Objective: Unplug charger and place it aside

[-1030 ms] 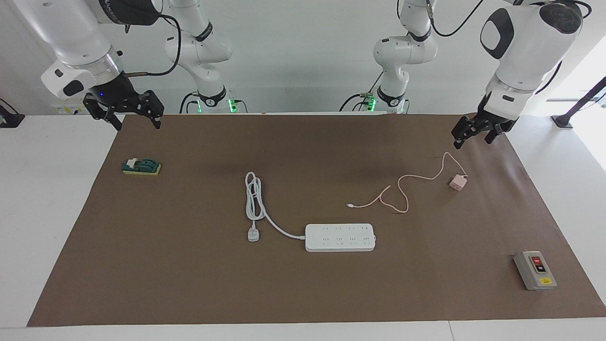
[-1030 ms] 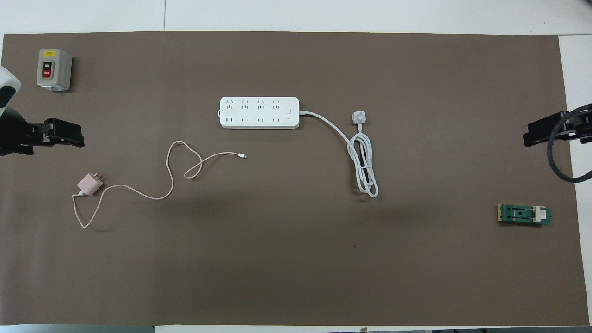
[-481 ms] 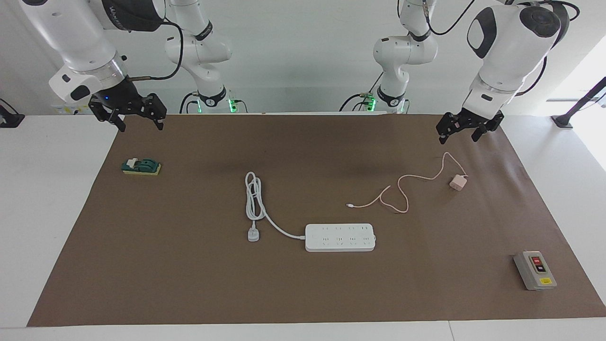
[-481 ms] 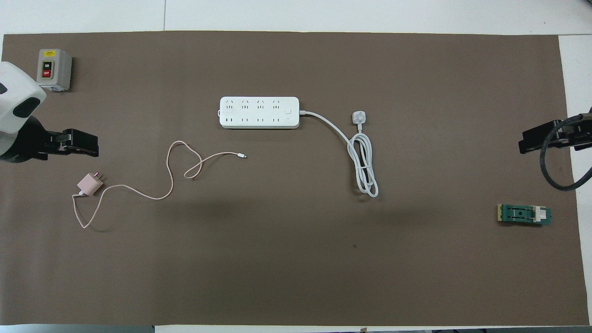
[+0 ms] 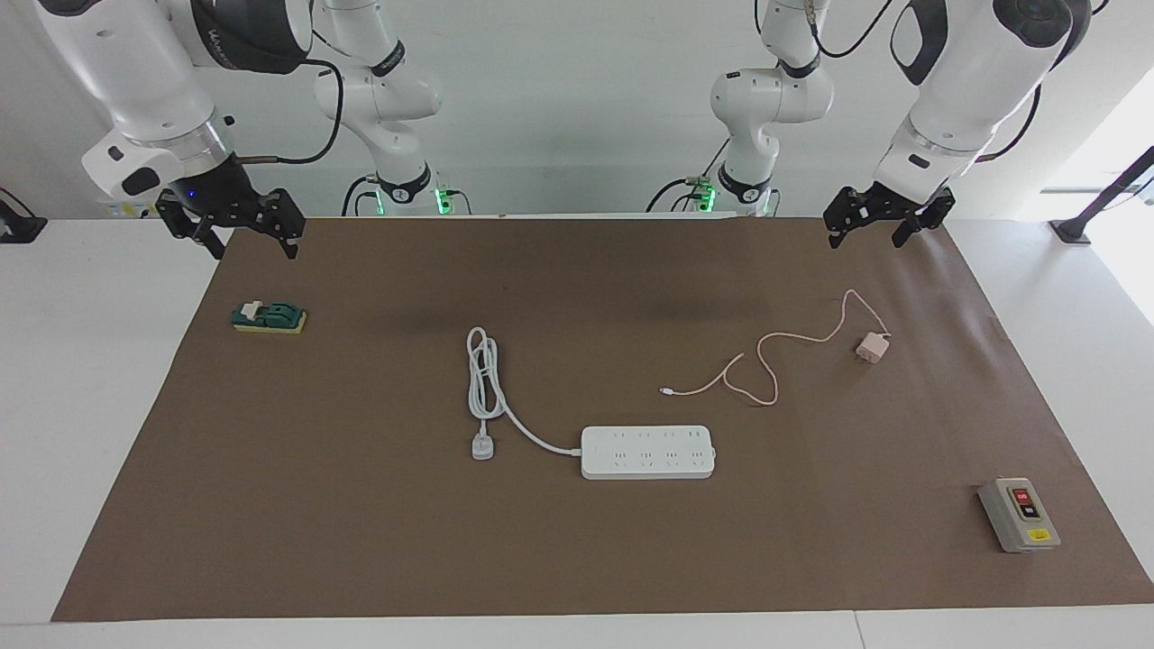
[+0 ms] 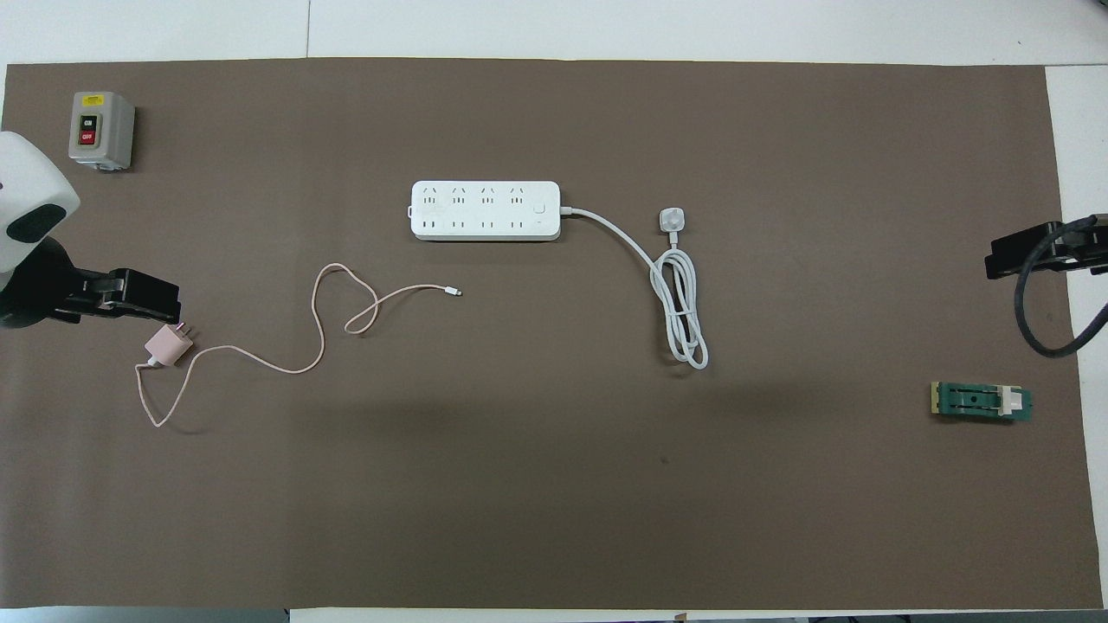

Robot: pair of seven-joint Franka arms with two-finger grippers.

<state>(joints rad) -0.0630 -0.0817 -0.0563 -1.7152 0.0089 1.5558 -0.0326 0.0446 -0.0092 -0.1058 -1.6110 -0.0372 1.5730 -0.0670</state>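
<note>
charger [image 5: 871, 347] lies unplugged on the mat; left end effector [image 5: 879, 220] and right end effector [image 5: 233, 222] hang raised, open, empty.

Bright even light, soft arm shadows on brown mat [image 5: 361, 541]; sharp focus

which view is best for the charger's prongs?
Overhead: the charger lies flat on the mat, both prongs visible, pointing toward the left end effector above it. The facing view shows only a small pink cube; prongs unreadable.
</note>
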